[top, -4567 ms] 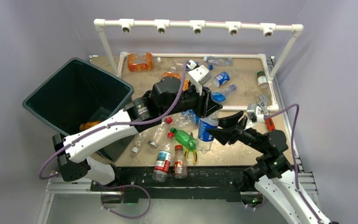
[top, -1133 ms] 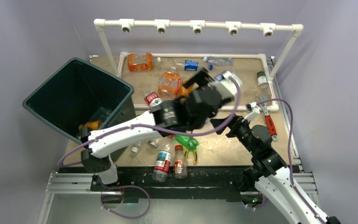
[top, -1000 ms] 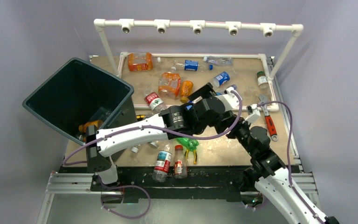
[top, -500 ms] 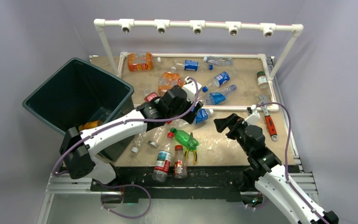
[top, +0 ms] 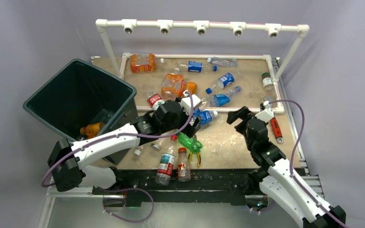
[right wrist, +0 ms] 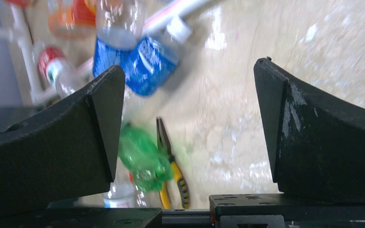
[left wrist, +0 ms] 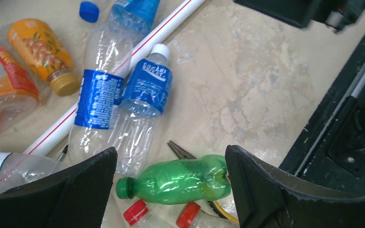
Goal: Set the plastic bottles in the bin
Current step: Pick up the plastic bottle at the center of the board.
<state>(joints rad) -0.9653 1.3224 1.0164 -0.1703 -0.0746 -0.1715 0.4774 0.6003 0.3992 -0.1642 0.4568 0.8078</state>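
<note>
While the left gripper [left wrist: 168, 154] hangs wide and empty just right of the bin [top: 107, 75] and the right gripper [right wrist: 190, 95] gapes farther right, plastic bottles [left wrist: 145, 85] litter the counter [top: 228, 142], 1 orange bottle [top: 92, 128] inside the bin.

The plastic bottles [left wrist: 142, 90] look glossy and crinkled, the bin [top: 76, 90] matt, the tabletop [left wrist: 247, 95] scuffed.

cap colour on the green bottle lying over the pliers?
Green cap, matching the green bottle itself. The left wrist view shows it best.
</note>
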